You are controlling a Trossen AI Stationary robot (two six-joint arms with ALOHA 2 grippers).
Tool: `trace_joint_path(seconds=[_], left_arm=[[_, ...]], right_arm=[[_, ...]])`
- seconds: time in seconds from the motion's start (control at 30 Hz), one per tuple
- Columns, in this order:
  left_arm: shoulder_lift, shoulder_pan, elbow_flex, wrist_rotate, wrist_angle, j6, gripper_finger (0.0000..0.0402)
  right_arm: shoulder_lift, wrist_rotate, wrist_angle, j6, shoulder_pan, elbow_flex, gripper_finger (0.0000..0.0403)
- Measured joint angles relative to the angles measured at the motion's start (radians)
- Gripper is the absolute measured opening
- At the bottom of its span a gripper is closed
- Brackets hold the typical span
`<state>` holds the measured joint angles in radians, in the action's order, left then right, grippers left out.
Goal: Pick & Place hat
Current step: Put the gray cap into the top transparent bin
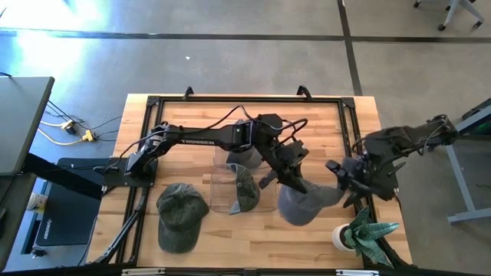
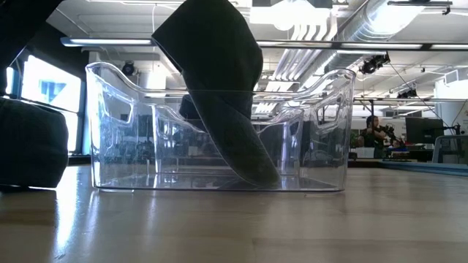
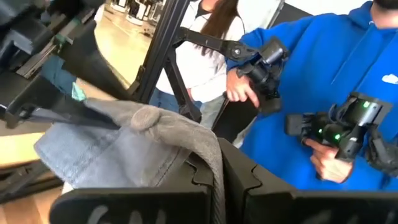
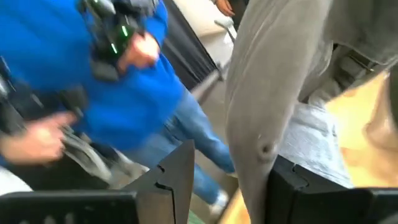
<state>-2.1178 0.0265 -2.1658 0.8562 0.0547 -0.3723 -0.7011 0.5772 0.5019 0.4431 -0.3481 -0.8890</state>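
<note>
Your left gripper [image 1: 295,184] is clamped on the grey hat [image 1: 307,201], held up near the worktop's [image 1: 192,107] right edge. Your right gripper [image 1: 343,178], jaws part-open, straddles its crown. The hat is light, floppy cloth; pinch the stiffer brim.

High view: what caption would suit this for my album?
Left gripper clamps a grey hat beside the clear bin; right gripper straddles it.

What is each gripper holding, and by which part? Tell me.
The left gripper is shut on the grey hat at its crown edge. The right gripper has the hat's crown between open jaws.
</note>
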Motion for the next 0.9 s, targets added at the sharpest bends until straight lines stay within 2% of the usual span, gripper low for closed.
trace_joint_path(seconds=[0.1, 0.27, 0.37, 0.47, 0.6, 0.8, 0.9], left_arm=[[0.0, 0.0, 0.0, -0.002, -0.004, -0.025, 0.0002], [0.0, 0.0, 0.0, -0.011, 0.002, -0.034, 0.0001], [-0.002, -0.001, 0.001, -0.014, 0.005, -0.057, 0.0001], [-0.002, -0.001, 0.001, -0.014, 0.007, -0.062, 0.0001], [-0.002, -0.001, 0.001, -0.014, 0.003, -0.062, 0.0001], [-0.001, 0.0, 0.0, -0.004, -0.008, -0.05, 0.0001], [0.0, 0.0, -0.001, -0.003, -0.008, -0.018, 0.0001]], right_arm=[[-0.016, -0.035, 0.067, -0.178, -0.001, 0.0, 0.0126], [-0.044, -0.204, 0.208, -0.427, -0.024, 0.0, 0.0112], [-0.045, -0.372, 0.269, -0.459, -0.03, 0.0, 0.0112], [-0.036, -0.479, 0.3, -0.447, -0.031, -0.001, 0.0123], [-0.018, -0.489, 0.334, -0.398, -0.031, -0.015, 0.0157], [0.004, -0.412, 0.344, -0.222, -0.03, -0.052, 0.023], [0.011, -0.392, 0.284, -0.16, -0.025, -0.034, 0.0252]])
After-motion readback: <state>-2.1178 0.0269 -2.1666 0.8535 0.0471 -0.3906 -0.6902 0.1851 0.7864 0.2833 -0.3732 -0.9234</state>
